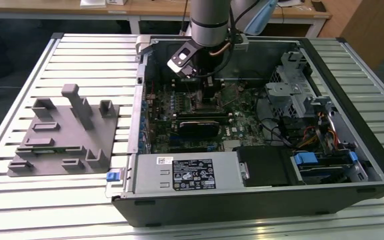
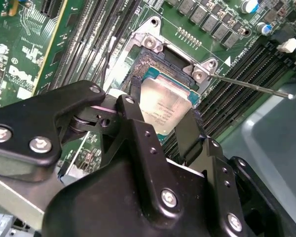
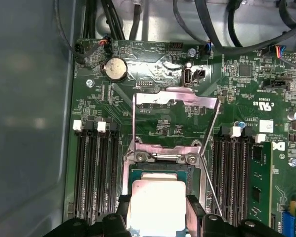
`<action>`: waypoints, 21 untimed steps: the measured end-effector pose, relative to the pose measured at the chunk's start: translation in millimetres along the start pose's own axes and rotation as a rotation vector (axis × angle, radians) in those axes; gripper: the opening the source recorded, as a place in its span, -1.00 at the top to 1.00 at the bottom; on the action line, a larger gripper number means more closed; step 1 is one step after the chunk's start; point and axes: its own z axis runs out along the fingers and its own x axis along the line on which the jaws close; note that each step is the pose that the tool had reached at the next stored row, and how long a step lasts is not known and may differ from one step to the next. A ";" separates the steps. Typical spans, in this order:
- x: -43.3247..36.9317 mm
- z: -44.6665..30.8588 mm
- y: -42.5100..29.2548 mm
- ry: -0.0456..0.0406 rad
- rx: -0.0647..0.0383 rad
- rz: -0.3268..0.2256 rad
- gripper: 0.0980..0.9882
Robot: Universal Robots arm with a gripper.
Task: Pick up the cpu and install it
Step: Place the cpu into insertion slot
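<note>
Cpu (image 2: 166,109) being pinched by opposite edges between jaws of gripper (image 2: 163,112), being held at open socket (image 3: 160,157) on motherboard (image 3: 96,106). Pickup judged done. Load plate (image 3: 175,96) being seen raised; seating not confirmable, socket not yet clamped.

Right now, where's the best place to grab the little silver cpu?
By its two opposite thin edges, I'd say, coming straight down from above. The cpu is flat and thin, top face up, over the socket, so only the edges offer a hold. The claw pinches it that way.
</note>
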 end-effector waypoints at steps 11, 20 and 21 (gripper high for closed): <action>-1.7 7.2 -2.9 0.0000 0.000 0.008 0.03; -5.3 11.7 -2.5 0.0004 0.000 0.014 0.03; -5.4 12.1 -2.3 0.0003 0.000 0.014 0.03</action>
